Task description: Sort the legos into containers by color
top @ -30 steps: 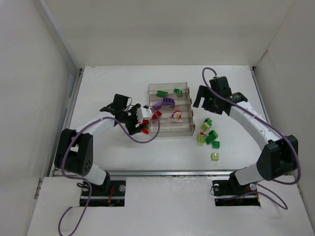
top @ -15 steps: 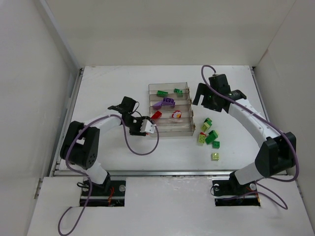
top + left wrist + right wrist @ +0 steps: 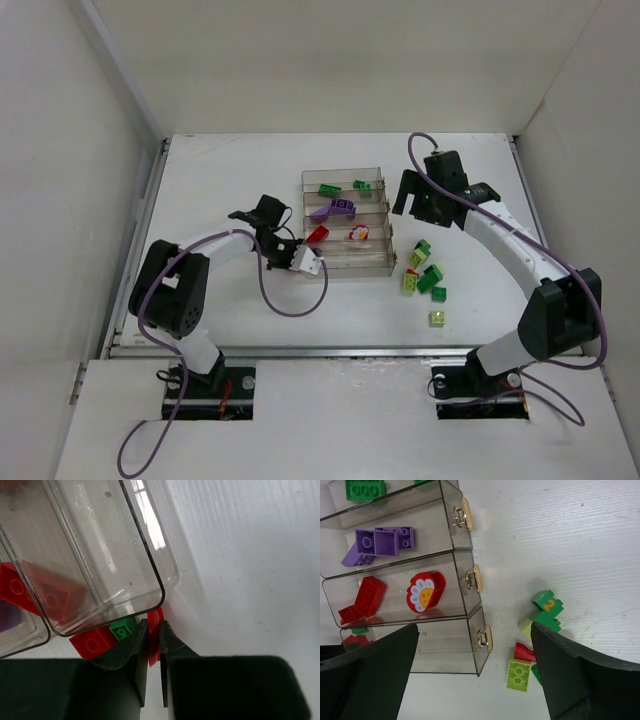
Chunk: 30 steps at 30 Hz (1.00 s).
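The clear tray [image 3: 345, 270] has four long containers. Green legos [image 3: 329, 189] lie in the far row, purple ones [image 3: 335, 208] in the second, and a red brick [image 3: 317, 234] and a red flower piece [image 3: 359, 233] in the third. My left gripper [image 3: 154, 627] is at the tray's near left corner [image 3: 150, 575], shut on a thin red lego [image 3: 155, 620]. A red brick [image 3: 92, 641] and a small green brick [image 3: 122, 629] lie against its left finger. My right gripper [image 3: 477, 670] hangs open over the tray's right end, holding nothing.
Loose legos lie right of the tray: a green brick marked 2 [image 3: 547, 604], a red wedge [image 3: 524, 651], a lime brick [image 3: 519, 675] and a lone lime brick [image 3: 437, 317]. Gold latches [image 3: 486, 637] stick out of the tray's right end. White walls surround the table.
My left gripper swung down to the tray's near left corner and closed on the thin red lego. The right arm shifted only slightly.
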{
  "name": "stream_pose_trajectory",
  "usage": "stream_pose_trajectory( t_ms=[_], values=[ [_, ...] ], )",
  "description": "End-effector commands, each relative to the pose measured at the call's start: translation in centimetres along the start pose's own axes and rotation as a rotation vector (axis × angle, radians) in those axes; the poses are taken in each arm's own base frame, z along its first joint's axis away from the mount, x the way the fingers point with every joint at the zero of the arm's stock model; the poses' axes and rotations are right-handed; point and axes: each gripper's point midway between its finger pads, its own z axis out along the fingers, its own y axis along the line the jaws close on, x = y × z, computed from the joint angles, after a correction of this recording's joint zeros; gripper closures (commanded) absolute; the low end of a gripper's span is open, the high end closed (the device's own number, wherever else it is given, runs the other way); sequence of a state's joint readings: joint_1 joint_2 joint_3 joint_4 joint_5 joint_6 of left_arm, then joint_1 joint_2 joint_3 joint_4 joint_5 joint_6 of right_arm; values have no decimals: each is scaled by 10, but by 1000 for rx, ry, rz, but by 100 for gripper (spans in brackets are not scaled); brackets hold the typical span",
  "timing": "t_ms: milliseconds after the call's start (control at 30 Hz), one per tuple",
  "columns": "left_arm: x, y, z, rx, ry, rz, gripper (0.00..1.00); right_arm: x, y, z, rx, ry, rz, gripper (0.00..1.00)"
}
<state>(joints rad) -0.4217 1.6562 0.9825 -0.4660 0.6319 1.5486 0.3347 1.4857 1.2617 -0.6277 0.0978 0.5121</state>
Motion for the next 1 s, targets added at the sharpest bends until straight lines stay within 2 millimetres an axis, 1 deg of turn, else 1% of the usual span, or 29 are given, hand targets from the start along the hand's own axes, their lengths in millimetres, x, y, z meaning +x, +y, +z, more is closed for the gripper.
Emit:
stream_pose_trajectory(
  t_ms=[0,33,67,133,200,233,267,300,333,367,400,500,533,567,600,633,667,700,767,800,833,867,900,967],
  values=[
    [-4,-8,-10,46,0,-31,100,-17,6,-5,-12,-50,-11,1],
    [-1,-11,-12,53,3,-50,100,-17,6,-5,-12,-50,-11,1],
    [-5,-9,-20,52,-4,-60,100,-17,6,-5,-12,-50,-11,1],
    [-2,-9,-32,53,2,-60,100,-17,6,-5,-12,-50,-11,1],
    [-5,-13,-42,92,3,-55,100,-17,6,-5,-12,-50,-11,1],
    [-2,-10,-51,79,7,-44,100,-16,8,-5,-20,-45,-11,1],
    [-5,-7,-55,72,-13,-52,100,-16,8,-5,-20,-45,-11,1],
    [-15,9,-65,27,-28,-34,100,-18,9,-5,-24,-53,-10,1],
    [-18,18,-72,-4,-48,-54,100,-18,9,-5,-24,-53,-10,1],
    [-29,27,-77,-32,-109,-72,100,-20,10,-4,-29,-61,-9,1],
    [-39,49,-84,-95,-147,-100,100,-17,8,-3,-24,-53,-10,1],
    [-67,78,-93,-176,-286,-188,100,-16,10,0,-32,-49,-19,1],
    [-75,97,-95,-236,-318,-238,100,-16,10,0,-32,-49,-20,1],
    [-78,104,-91,-250,-336,-264,100,-16,10,0,-32,-49,-20,1],
    [-79,111,-86,-280,-310,-277,100,-18,11,0,-37,-57,-19,1],
    [-76,115,-78,-294,-301,-296,100,-18,10,0,-37,-57,-28,1],
    [-78,127,-76,-331,-304,-275,100,-19,9,1,-27,-62,-27,1],
    [-76,129,-66,-321,-296,-275,100,-17,8,4,-22,-54,-39,0],
    [-74,134,-59,-318,-289,-264,100,-18,6,4,-13,-60,-39,0],
    [-69,133,-51,-305,-282,-265,100,-18,6,4,-13,-60,-49,0],
    [-74,134,-52,-298,-284,-259,96,-17,5,7,-8,-52,-51,0],
    [-78,136,-49,-289,-285,-245,92,-17,5,7,-8,-52,-61,0],
    [-78,136,-49,-289,-285,-245,79,-17,5,7,-8,-52,-61,0],
    [-80,135,-41,-273,-269,-246,62,-17,4,7,-8,-52,-70,0]
  ],
)
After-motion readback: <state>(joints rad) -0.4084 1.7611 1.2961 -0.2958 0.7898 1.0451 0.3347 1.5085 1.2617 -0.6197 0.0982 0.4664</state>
